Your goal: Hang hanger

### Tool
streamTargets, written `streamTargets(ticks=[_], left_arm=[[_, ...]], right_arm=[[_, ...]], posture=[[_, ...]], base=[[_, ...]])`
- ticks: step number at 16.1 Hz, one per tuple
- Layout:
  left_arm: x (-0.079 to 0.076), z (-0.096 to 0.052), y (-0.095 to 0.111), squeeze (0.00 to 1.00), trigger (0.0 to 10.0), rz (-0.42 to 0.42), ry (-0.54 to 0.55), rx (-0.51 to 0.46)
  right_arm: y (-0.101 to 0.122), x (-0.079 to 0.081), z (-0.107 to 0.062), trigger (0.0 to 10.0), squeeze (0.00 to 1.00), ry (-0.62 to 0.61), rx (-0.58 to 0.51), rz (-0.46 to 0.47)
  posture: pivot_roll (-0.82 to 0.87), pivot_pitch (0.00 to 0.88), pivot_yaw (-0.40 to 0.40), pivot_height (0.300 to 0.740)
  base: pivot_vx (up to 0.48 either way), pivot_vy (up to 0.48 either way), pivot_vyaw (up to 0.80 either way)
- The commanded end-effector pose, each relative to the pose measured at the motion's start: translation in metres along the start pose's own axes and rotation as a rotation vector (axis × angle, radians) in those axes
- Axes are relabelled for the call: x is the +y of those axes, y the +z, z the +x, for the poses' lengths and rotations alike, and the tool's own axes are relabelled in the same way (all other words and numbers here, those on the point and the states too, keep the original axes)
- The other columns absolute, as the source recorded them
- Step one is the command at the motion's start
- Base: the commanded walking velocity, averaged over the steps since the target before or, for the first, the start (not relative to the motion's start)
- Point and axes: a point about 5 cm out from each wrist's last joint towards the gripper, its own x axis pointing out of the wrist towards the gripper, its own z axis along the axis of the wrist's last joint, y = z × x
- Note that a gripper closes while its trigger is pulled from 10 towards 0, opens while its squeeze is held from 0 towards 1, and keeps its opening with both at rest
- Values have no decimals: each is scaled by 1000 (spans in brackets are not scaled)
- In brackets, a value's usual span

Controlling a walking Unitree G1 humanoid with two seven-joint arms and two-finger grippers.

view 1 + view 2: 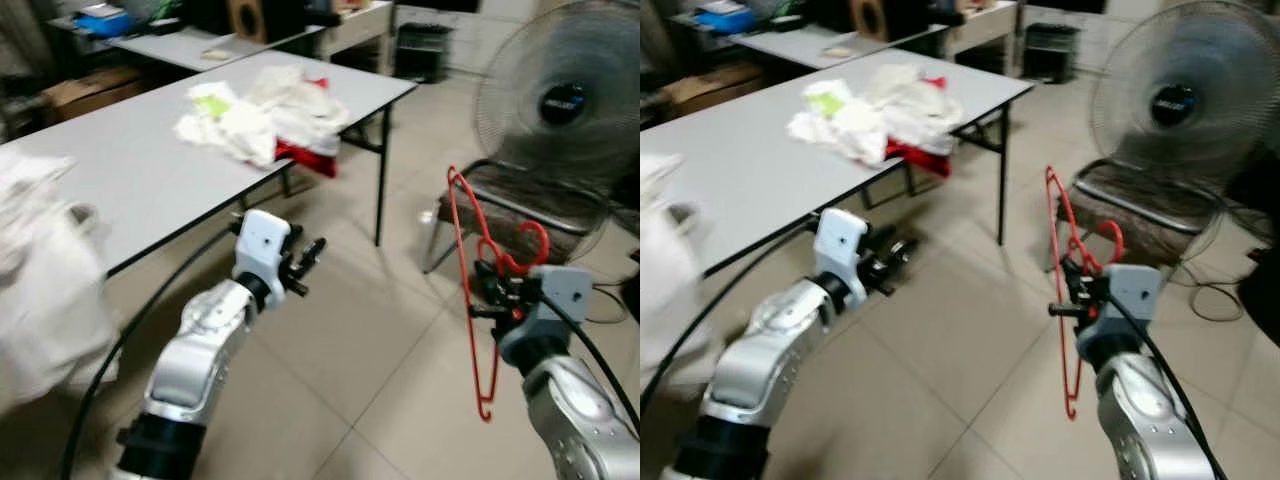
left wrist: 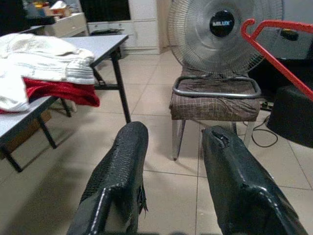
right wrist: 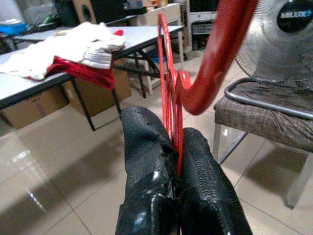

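A red plastic hanger [image 1: 468,290] hangs upright over the tiled floor at the right, its hook [image 1: 527,245] curling toward the fan. My right gripper [image 1: 490,290] is shut on the hanger's frame; in the right wrist view both black fingers [image 3: 146,161] pinch the red hanger [image 3: 172,98] between them. My left gripper [image 1: 308,262] is held out at centre left, just off the table's edge. It stands open with nothing between its fingers [image 2: 122,166], and the hanger's corner [image 2: 274,49] shows beyond them.
A grey folding table [image 1: 130,170] with a heap of white and red clothes [image 1: 270,115] runs along the left. White cloth [image 1: 40,290] hangs at the near left. A standing fan [image 1: 562,100] and a padded chair [image 1: 520,205] stand at the right, with open tiled floor between.
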Motion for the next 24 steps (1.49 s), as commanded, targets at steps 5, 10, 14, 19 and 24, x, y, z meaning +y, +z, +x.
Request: streamTargets(ticks=[5, 10, 14, 19, 24], left_arm=[[4, -2, -2, 94, 10000, 2, 29, 7], [7, -3, -2, 94, 10000, -8, 47, 8], [9, 0, -1, 102, 10000, -25, 66, -2], [11, 0, -1, 110, 10000, -34, 86, -8], [13, -1, 0, 114, 10000, -38, 105, -12]], right_arm=[[3, 4, 3, 10000, 0, 23, -15, -8], [6, 3, 5, 10000, 0, 29, -26, -54], [9, 2, 6, 10000, 0, 23, -38, -64], [10, -2, 8, 10000, 0, -5, -42, -168], [12, -4, 10, 10000, 0, -12, -45, -169]], posture=[[-209, 0, 44, 719], [-209, 0, 38, 719], [-225, 0, 43, 719], [-220, 0, 41, 719], [-215, 0, 40, 719]], base=[[270, 0, 0], [272, 0, 0], [280, 0, 0], [305, 0, 0], [331, 0, 225]])
